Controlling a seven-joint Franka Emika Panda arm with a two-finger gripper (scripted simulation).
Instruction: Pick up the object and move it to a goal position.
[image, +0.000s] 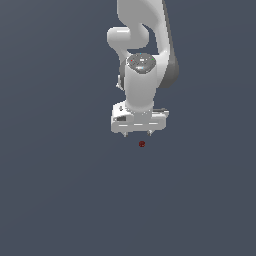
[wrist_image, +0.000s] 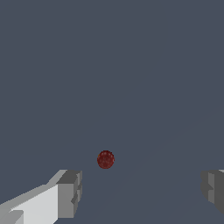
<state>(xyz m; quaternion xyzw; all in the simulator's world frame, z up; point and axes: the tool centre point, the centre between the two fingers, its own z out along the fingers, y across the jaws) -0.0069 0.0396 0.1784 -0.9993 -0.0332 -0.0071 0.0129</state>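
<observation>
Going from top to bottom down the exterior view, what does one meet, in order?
White robot arm → its white gripper with jaws spread open → tiny dark red matte ball, lying just below the gripper and apart from it.

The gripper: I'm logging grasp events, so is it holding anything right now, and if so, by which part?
Nothing is held. The gripper is open, its fingers spread wide, and the dark red ball lies apart from them, untouched.
</observation>
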